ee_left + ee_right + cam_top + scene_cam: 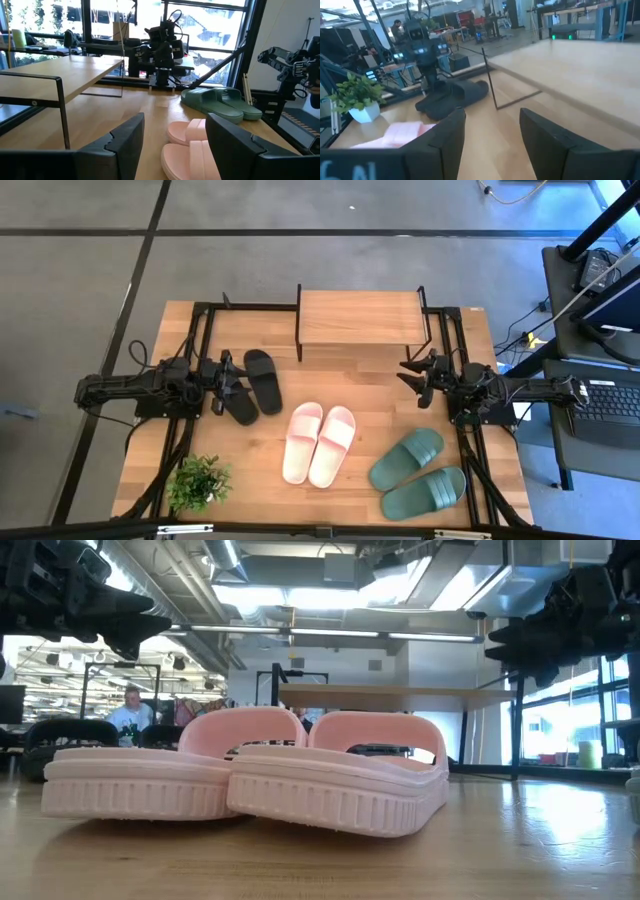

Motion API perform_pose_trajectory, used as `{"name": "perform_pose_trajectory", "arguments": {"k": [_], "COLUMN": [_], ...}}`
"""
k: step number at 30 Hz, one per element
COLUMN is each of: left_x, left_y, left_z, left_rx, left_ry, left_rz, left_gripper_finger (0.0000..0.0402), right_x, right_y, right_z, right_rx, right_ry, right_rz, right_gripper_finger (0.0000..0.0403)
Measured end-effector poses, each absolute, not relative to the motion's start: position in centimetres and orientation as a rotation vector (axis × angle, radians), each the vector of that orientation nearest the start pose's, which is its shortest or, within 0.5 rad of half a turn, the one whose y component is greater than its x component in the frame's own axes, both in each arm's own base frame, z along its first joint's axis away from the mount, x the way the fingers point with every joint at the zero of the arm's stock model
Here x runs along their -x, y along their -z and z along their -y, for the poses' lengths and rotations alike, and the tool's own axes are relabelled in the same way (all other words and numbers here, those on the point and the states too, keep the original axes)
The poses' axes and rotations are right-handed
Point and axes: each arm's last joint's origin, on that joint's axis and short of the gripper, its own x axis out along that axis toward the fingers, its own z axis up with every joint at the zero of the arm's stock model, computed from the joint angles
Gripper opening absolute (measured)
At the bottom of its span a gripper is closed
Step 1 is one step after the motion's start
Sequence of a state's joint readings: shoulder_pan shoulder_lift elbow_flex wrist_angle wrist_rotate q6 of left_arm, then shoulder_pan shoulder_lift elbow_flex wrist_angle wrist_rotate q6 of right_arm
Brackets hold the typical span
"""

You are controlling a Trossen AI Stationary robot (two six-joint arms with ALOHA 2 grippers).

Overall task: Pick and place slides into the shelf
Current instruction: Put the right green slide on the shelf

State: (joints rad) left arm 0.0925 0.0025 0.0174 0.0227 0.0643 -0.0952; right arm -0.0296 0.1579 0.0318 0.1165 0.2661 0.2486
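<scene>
The shelf (360, 317) stands at the table's far middle on thin black legs. One black slide (263, 380) lies flat left of it, and the second (242, 408) lies partly beneath my left gripper (228, 383). That gripper is open and, in the low view, raised (110, 610) above the table. The pink pair (318, 442) rests sole-down at the middle, and the green pair (420, 473) at the near right. My right gripper (412, 377) is open, hovering nearer than the shelf's right end and touching nothing. The left wrist view shows the pink slides (192, 145) ahead of the open fingers.
A small potted plant (200, 480) stands at the near left corner. Bare wood lies between the shelf and the pink pair. Black frame rails (200, 330) run along the table's sides. A person (130, 710) shows far back in the room.
</scene>
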Motion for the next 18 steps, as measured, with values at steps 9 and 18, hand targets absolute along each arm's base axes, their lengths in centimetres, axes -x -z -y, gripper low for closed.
{"name": "perform_pose_trajectory", "arguments": {"k": [9, 18], "left_x": [-9.6, -9.6], "left_y": [-17.1, -17.2], "left_z": [-0.7, -0.7], "left_rx": [0.091, 0.091], "left_ry": [-0.026, -0.026], "left_rz": [0.039, 0.039], "left_gripper_finger": [0.0204, 0.0204], "right_x": [-11.4, -18.0], "right_y": [-26.4, -34.3], "right_z": [0.1, -2.3], "right_rx": [-0.055, -0.18], "right_ry": [0.195, 0.268], "right_rz": [-0.078, -0.67], "right_gripper_finger": [0.0188, 0.0188]}}
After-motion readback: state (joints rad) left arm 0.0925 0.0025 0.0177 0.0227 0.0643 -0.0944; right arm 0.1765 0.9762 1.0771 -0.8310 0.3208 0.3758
